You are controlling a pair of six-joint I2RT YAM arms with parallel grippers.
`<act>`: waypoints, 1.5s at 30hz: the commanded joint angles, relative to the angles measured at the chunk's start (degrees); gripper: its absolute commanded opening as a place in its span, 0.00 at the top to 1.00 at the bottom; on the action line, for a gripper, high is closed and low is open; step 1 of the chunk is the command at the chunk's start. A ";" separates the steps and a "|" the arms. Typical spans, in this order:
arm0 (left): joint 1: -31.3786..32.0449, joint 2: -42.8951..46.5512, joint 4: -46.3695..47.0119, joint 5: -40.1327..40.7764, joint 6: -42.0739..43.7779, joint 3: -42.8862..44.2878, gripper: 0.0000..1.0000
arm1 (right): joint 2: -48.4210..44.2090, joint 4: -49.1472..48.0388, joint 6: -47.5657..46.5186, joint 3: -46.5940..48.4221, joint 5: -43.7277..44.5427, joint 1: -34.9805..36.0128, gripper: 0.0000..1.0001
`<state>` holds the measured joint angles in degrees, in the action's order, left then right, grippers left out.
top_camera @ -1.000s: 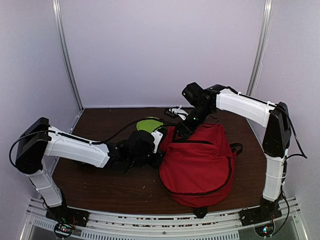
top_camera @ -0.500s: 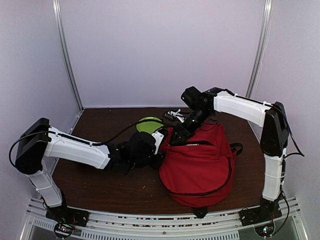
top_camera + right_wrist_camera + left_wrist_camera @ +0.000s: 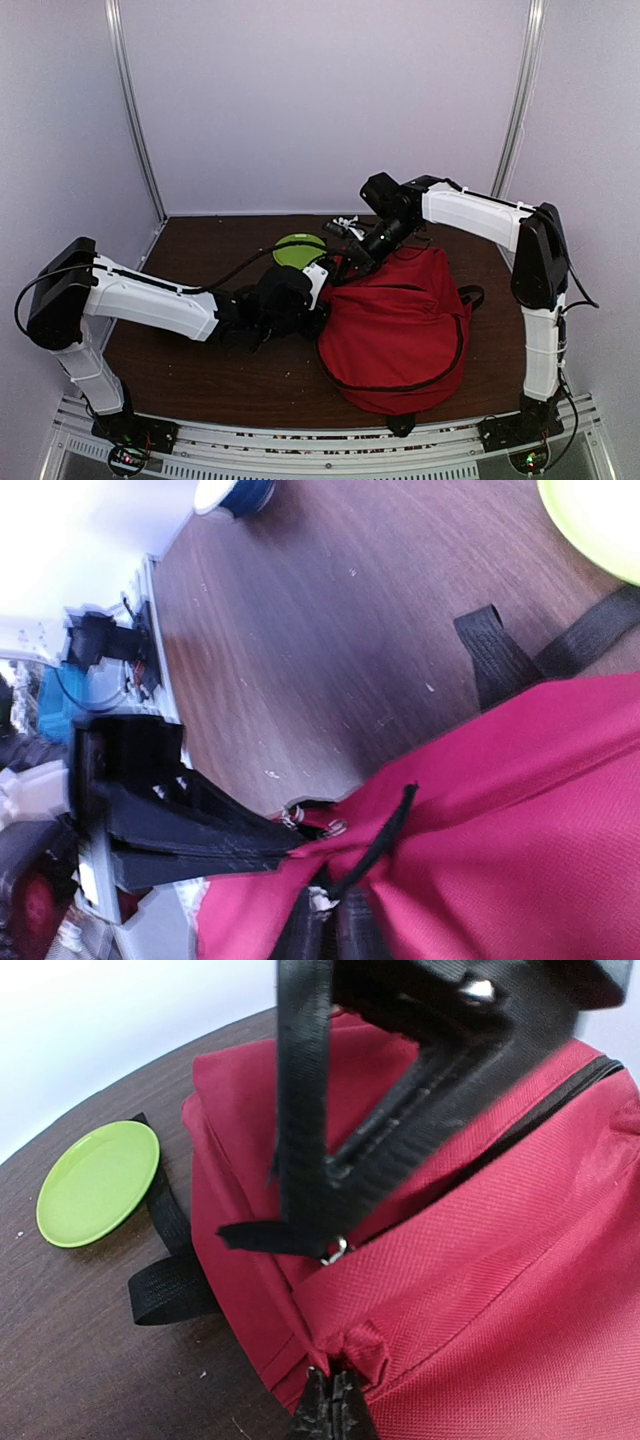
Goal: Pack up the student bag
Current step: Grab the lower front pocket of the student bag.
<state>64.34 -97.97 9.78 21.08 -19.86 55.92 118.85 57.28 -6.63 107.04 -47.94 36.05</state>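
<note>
Red fabric of the bag (image 3: 400, 330), at the right of the table (image 3: 200, 372), is pinched in my left gripper (image 3: 330, 1412), evidently as a brace. My right gripper (image 3: 328, 925) is clamped on the black zipper pull (image 3: 385, 830), apparently to work the zipper.

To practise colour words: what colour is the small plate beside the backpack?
Lime green; the plate shows best in the left wrist view.

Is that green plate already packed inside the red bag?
No, the green plate lies out on the table, beside the red bag and not in it.
</note>
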 commanded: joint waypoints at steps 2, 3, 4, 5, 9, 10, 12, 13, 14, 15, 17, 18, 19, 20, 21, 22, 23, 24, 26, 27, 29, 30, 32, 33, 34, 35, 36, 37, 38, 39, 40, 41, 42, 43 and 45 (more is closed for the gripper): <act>0.26 2.22 2.37 2.56 1.24 -0.02 1.00 | 1.07 -1.65 0.03 2.48 -7.21 -0.75 1.00; 0.26 2.11 2.27 2.56 1.23 0.05 1.00 | 0.69 -1.92 -0.37 2.51 -7.99 -0.87 1.00; 0.26 1.93 2.27 2.56 1.22 0.11 1.00 | 0.30 -2.01 -0.77 2.51 -8.54 -1.08 1.00; 0.26 1.87 2.26 2.61 1.22 0.15 1.00 | -0.21 -2.06 -1.16 2.48 -9.09 -1.32 1.00; 0.35 2.03 2.12 3.07 1.14 -0.09 1.00 | -2.06 -2.46 -1.24 2.30 -7.22 -2.52 1.00; 0.36 2.08 2.18 3.09 1.14 -0.17 1.00 | -2.27 -2.47 -1.11 2.25 -5.85 -2.61 1.00; 0.35 1.98 2.31 3.37 1.14 -0.22 1.00 | -2.20 -1.45 -0.64 2.47 -2.63 -2.56 0.91; 0.43 1.97 2.39 3.50 1.18 -0.27 1.00 | -1.85 -0.64 -0.81 2.72 -1.96 -2.39 0.77; 0.44 1.99 2.54 3.65 1.22 -0.29 1.00 | -1.54 0.00 -0.92 2.76 -1.82 -2.20 0.68; 0.44 2.00 2.71 3.74 1.29 -0.33 1.00 | -1.26 0.30 -0.97 2.63 -1.66 -1.97 0.61; 0.51 2.06 3.25 3.95 1.38 -0.63 1.00 | -0.74 0.48 -1.05 2.58 -1.35 -1.30 0.54; 0.59 2.16 3.55 4.08 1.51 -0.82 1.00 | -0.27 0.63 -1.10 3.00 -1.17 -0.87 0.52; 0.68 2.17 3.84 4.24 1.63 -0.88 1.00 | 0.59 0.97 -1.24 3.70 -0.88 -0.51 0.51; 0.78 2.26 4.08 4.39 1.76 -0.96 1.00 | 1.22 1.43 -1.29 4.42 -0.61 -0.20 0.50; 0.91 2.26 4.18 4.52 1.90 -0.99 1.00 | 1.95 1.76 -1.29 5.26 -0.46 0.14 0.50; 1.00 2.26 4.19 4.64 1.99 -1.05 1.00 | 2.62 1.92 -1.23 5.88 -0.29 0.37 0.50; 1.09 2.26 4.33 4.85 2.08 -1.00 1.00 | 3.16 2.03 -1.01 6.44 0.08 0.54 0.49; 1.20 2.34 4.36 5.08 2.17 -1.07 1.00 | 3.62 2.11 -0.65 6.91 0.57 0.70 0.49; 1.46 2.66 4.62 5.85 2.36 -1.43 1.00 | 4.52 2.46 -0.22 7.77 1.72 0.91 0.49; 1.61 2.94 4.78 6.29 2.37 -1.62 1.00 | 4.82 2.57 0.03 7.98 2.27 1.00 0.49; 1.71 3.34 5.15 7.19 2.37 -2.07 1.00 | 5.04 2.52 0.41 7.80 2.93 1.09 0.49; 1.75 3.47 5.49 7.44 2.37 -2.40 1.00 | 5.10 2.49 0.52 7.59 2.99 1.12 0.50; 1.84 3.49 5.71 7.69 2.58 -2.46 1.00 | 5.00 2.32 0.93 7.20 3.89 1.12 0.50; 1.85 3.43 5.82 7.73 2.65 -2.46 1.00 | 4.90 2.17 1.00 7.00 4.48 1.12 0.50; 1.85 3.41 5.86 7.72 2.75 -2.36 1.00 | 4.85 2.25 1.01 6.89 4.78 1.12 0.50; 1.85 3.28 5.94 7.74 2.84 -2.29 1.00 | 4.93 2.30 0.99 6.88 4.76 1.12 0.49; 1.85 3.23 5.95 7.78 2.91 -2.18 1.00 | 5.05 2.40 0.96 6.86 4.41 1.12 0.49; 1.85 3.23 6.02 7.83 2.93 -2.14 1.00 | 5.32 2.59 0.99 6.86 3.70 1.17 0.49; 1.85 3.18 6.10 7.91 3.09 -2.13 1.00 | 5.64 2.79 1.01 6.97 2.81 1.12 0.49; 1.89 3.22 6.12 8.03 3.13 -2.13 1.00 | 5.97 2.86 1.01 7.02 1.98 1.19 0.49; 1.93 3.27 6.10 8.21 3.18 -2.13 1.00 | 6.32 2.91 0.94 7.12 1.34 1.28 0.49; 1.93 3.31 6.28 8.27 3.24 -2.15 1.00 | 6.67 3.11 0.80 7.31 1.00 1.51 0.49; 1.93 3.25 6.25 8.37 3.31 -2.13 1.00 | 6.99 3.50 0.53 7.61 0.74 1.79 0.49; 1.93 3.23 6.30 8.51 3.33 -2.13 1.00 | 7.38 3.87 0.34 7.87 0.59 2.08 0.49; 1.93 3.14 6.28 8.54 3.33 -2.06 1.00 | 7.67 4.26 -0.01 7.99 0.05 2.78 0.49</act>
<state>66.13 -96.95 12.05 26.55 -17.78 53.78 124.77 59.42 -6.02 113.86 -46.24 37.45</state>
